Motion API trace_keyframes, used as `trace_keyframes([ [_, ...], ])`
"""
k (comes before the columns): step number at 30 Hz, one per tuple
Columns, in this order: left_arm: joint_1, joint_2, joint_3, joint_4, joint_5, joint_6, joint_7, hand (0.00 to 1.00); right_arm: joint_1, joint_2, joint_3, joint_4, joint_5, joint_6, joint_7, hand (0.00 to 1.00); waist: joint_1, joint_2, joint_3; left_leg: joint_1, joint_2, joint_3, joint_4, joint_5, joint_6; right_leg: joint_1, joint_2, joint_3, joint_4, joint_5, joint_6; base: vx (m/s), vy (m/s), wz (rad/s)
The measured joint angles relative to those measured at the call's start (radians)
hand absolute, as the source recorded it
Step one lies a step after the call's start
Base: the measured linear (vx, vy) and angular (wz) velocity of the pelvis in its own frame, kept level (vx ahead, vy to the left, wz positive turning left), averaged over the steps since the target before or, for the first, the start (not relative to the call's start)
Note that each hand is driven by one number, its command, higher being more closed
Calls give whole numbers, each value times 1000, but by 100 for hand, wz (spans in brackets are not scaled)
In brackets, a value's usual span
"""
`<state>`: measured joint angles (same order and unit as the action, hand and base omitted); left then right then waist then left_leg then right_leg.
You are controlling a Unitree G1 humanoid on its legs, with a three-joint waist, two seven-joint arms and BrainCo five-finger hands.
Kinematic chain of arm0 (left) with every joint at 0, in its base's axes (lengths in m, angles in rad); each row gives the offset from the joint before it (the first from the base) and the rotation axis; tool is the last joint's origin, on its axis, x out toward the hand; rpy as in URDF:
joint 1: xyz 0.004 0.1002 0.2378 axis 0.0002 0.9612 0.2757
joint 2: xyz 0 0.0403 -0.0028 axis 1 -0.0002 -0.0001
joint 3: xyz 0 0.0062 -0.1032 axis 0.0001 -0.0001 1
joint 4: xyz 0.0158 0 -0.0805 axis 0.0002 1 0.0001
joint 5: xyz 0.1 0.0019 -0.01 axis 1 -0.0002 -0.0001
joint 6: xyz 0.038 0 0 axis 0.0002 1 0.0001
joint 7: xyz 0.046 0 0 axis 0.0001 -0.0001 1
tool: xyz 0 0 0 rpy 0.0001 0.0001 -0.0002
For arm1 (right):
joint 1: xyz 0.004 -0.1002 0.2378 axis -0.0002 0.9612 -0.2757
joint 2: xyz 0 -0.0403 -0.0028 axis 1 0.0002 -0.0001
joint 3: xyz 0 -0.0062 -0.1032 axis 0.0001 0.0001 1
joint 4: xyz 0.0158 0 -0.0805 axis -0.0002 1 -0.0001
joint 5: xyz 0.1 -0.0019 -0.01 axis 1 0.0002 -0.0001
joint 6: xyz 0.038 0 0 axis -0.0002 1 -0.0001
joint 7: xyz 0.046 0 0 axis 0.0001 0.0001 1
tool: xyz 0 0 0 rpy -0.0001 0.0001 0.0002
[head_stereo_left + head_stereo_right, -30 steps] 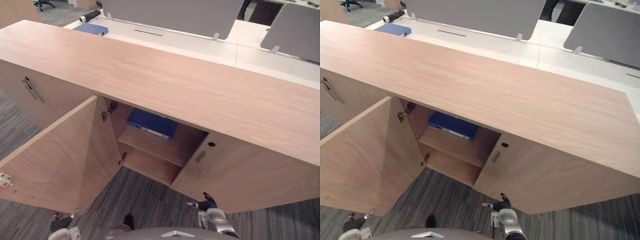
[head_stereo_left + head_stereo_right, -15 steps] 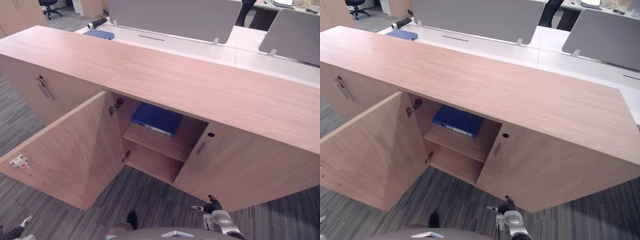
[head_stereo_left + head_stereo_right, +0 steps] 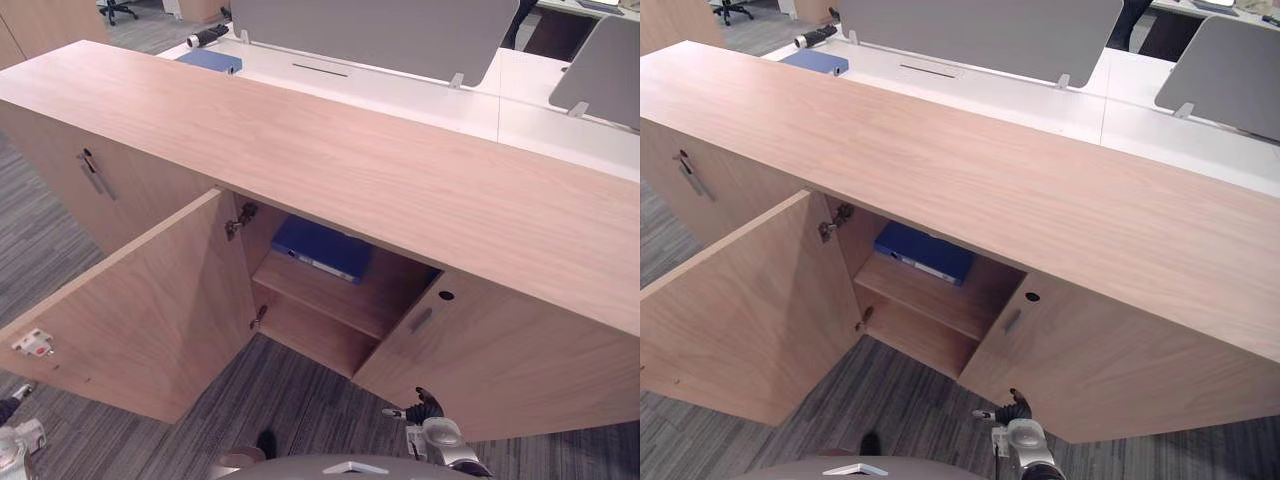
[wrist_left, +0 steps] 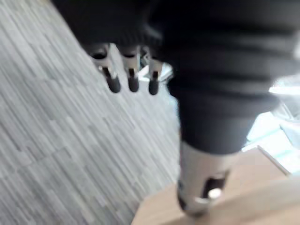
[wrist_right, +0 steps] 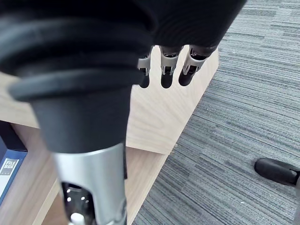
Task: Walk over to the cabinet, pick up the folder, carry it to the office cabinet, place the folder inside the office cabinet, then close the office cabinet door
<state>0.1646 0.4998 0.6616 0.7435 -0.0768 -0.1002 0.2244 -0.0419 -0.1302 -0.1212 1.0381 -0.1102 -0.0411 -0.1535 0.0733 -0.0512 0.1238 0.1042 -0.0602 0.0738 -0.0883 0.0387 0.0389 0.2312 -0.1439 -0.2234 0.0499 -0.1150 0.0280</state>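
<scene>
A blue folder (image 3: pixel 322 248) lies flat on the upper shelf (image 3: pixel 340 300) inside the wooden office cabinet (image 3: pixel 400 190); its corner (image 5: pixel 6 165) also shows in the right wrist view. The cabinet's left door (image 3: pixel 150 310) stands wide open towards me. My right hand (image 3: pixel 424 405) hangs low before the cabinet's right door (image 3: pixel 500 360), its fingers (image 5: pixel 165 70) straight and holding nothing. My left hand (image 3: pixel 9 408) hangs at the lower left, beyond the open door's edge, with straight fingers (image 4: pixel 132 78) over the carpet and nothing in them.
Another shut door with a metal handle (image 3: pixel 93 173) is further left on the cabinet. Behind the cabinet is a white desk (image 3: pixel 400 85) with grey screens and a second blue folder (image 3: pixel 210 60). Grey striped carpet (image 3: pixel 290 410) covers the floor.
The whole view has shifted a little, so the camera has moved. My left hand has swung out to the left, past the open door's edge. The folder stays on the shelf.
</scene>
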Motion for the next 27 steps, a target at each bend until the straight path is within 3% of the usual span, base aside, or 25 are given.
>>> trace_keyframes([
  [7,19,-12,-104,-29,-10,-2,-29,0,-1,1,0,-1,-2,0,3,0,8,4,4,11,17,3,0,-6,-7,1,11,-3,16,19,1,-1,-35,2],
  [14,14,-54,-166,-98,-8,-8,-57,0,13,1,-1,-1,-4,1,14,0,-20,5,5,17,22,4,0,-15,-9,-7,11,-3,33,19,3,-54,-20,-7],
  [18,23,-62,-193,-104,-6,-9,-63,0,42,1,-2,-2,-6,6,14,0,-20,7,6,13,24,3,0,-12,-14,-8,13,-4,31,17,6,-48,-28,1],
  [22,28,-90,-198,-104,2,-7,-64,0,42,1,-8,-3,-10,6,15,0,-20,6,6,2,23,2,0,-6,-21,-13,11,-6,21,6,24,-47,-43,1],
  [25,38,-100,-224,-125,3,0,-57,0,42,1,-9,-3,-12,6,14,0,-20,1,4,-16,13,2,0,5,-27,-22,1,-6,8,-20,62,-36,-51,4],
  [27,49,-131,-231,-150,6,5,-54,0,47,1,-11,-3,-14,6,14,0,-19,2,4,-17,13,-4,0,12,-27,-21,-4,-7,4,-33,59,-29,-31,11],
])
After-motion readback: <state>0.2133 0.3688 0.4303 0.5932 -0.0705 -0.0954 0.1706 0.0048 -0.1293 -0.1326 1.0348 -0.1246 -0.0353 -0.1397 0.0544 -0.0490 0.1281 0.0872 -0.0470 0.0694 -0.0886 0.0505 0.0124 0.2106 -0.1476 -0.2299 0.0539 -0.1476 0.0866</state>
